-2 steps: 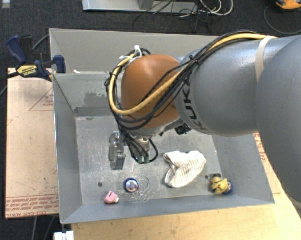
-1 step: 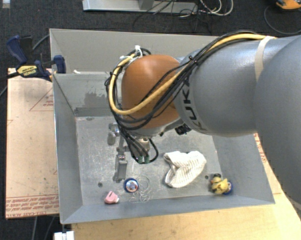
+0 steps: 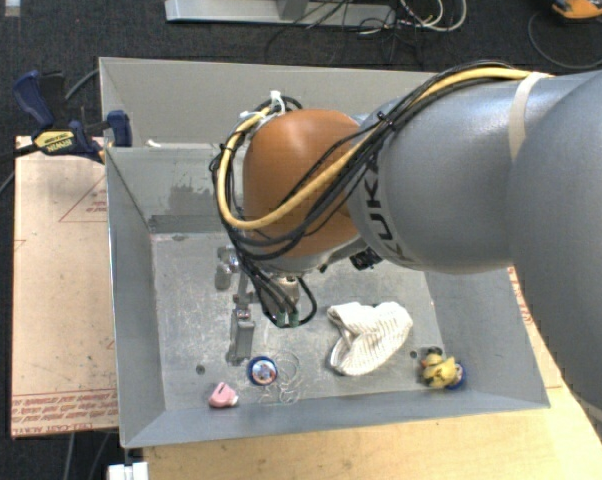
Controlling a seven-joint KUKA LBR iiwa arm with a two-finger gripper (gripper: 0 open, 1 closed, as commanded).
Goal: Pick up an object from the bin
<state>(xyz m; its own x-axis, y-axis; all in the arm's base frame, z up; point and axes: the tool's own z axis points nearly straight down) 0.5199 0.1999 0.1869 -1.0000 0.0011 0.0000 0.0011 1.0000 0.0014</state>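
Hangs low with the grey metal claw (image 3: pixel 242 340) by the floor of the grey metal bin (image 3: pixel 131 268), likely because things there lie flat. Just beside: small round blue-rimmed badge (image 3: pixel 263 370). Cannot tell if open or closed. Nearby: little pink lump (image 3: pixel 222 396), crumpled white cloth (image 3: pixel 369 336).

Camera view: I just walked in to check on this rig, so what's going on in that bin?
The KUKA arm reaches in from the right, with its gripper low over the floor of the grey bin, left of centre. Nearest to it, by the front wall, lie a small round blue-and-red disc and a pink lump. A crumpled white cloth and a yellow toy lie further right. All four rest on the floor; nothing looks lifted yet.
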